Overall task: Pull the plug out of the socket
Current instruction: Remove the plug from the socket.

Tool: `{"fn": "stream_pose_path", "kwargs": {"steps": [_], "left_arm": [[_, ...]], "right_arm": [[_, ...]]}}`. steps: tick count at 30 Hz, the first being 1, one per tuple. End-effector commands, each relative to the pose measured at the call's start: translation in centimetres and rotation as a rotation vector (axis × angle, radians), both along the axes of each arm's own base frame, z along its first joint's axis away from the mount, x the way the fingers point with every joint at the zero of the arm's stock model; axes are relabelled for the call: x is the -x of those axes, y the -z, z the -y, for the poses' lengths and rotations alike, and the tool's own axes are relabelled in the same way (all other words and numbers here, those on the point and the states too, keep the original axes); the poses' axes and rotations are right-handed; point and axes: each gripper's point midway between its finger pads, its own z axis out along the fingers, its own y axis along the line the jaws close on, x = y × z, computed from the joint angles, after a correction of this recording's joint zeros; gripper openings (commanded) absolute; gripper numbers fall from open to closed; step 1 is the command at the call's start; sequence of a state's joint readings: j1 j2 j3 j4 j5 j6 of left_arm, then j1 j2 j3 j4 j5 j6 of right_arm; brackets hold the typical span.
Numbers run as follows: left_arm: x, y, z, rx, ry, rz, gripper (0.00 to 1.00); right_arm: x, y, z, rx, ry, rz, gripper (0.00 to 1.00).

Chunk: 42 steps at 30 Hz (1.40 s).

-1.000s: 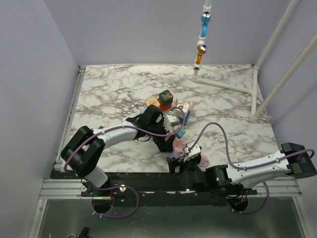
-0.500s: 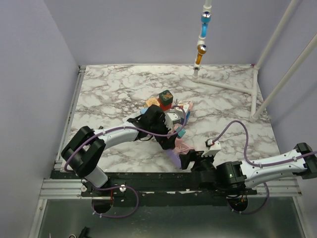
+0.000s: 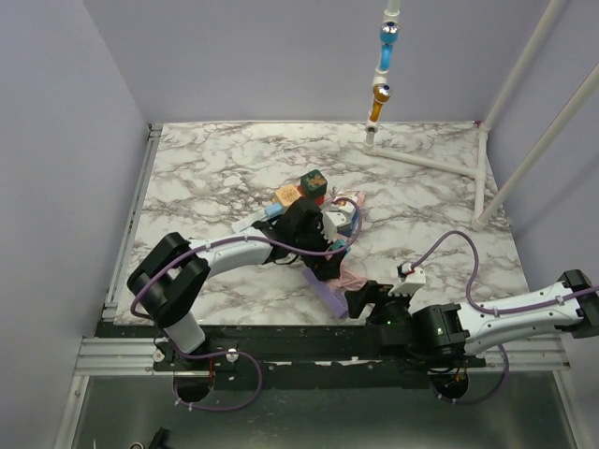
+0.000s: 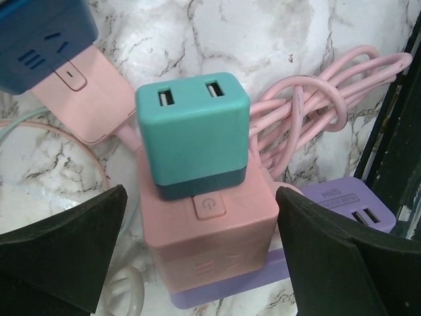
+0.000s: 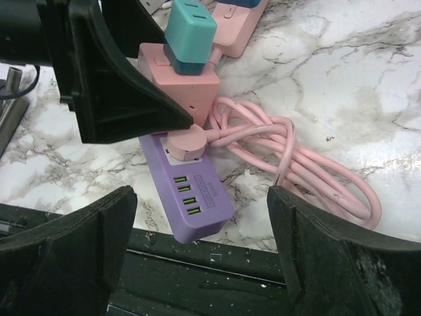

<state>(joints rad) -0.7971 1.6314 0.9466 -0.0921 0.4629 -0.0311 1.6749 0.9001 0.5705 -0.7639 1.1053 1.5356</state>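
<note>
A purple power strip lies near the table's front edge. A pink cube adapter stands plugged on it, with a teal USB cube on top. A round pink plug with a coiled pink cable sits in the strip beside the cube. My left gripper is open and straddles the pink cube, its fingers apart from the cube's sides. My right gripper hangs open over the strip's near end, holding nothing. In the top view the left gripper and right gripper are close together.
A pink socket block with a blue cube lies just beyond the teal cube. A green and red cube and an orange block stand farther back. The black front rail runs under my right gripper. White pipes stand at the right.
My right arm has drawn back toward the right along the front edge, and its jaws have narrowed slightly. My left gripper has shifted a little right, over the pink cube.
</note>
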Motion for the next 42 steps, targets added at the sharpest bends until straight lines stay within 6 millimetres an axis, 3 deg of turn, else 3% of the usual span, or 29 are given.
{"fn": "stream_pose_path", "kwargs": {"steps": [1,3,6,14,19,23,27,32,37,39,42], "left_arm": [[0.1,0.9,0.7,-0.053,-0.012,0.037,0.99],[0.0,1.3,0.6,-0.082,-0.023,0.055,0.97],[-1.0,1.2,0.3,-0.11,-0.055,0.089,0.83],[-1.5,-0.8,-0.5,-0.09,-0.073,0.106,0.29],[-0.8,-1.4,-2.6,-0.115,-0.051,0.091,0.21],[-0.6,-3.7,-4.7,-0.104,-0.033,0.067,0.17],[0.1,-7.5,-5.3,-0.042,0.052,0.162,0.16],[1.7,-9.3,-5.5,0.091,0.126,0.264,0.14],[3.1,-8.6,-5.9,0.119,0.154,0.274,0.07],[3.3,-8.3,-6.0,0.128,0.156,0.275,0.03],[3.1,-8.4,-5.9,0.141,0.151,0.31,0.02]], "right_arm": [[-0.3,0.0,1.0,-0.01,0.029,0.009,0.88],[-0.3,-0.1,1.2,-0.015,0.034,0.011,0.88],[-0.5,-0.2,1.4,-0.027,0.041,0.013,0.88],[-0.8,-1.1,1.8,-0.048,0.044,0.037,0.88],[-1.3,-2.7,2.5,-0.089,0.056,0.081,0.88],[-1.8,-4.0,3.0,-0.126,0.069,0.11,0.87],[-1.4,-3.0,2.4,-0.156,0.061,0.069,0.86],[-1.4,-1.9,-0.2,-0.235,0.005,-0.02,0.87],[-5.8,-1.3,-2.3,-0.347,-0.097,-0.128,0.86],[-7.6,-2.2,-2.7,-0.409,-0.147,-0.125,0.86],[-8.6,-3.2,-3.9,-0.479,-0.268,-0.129,0.87]]}}
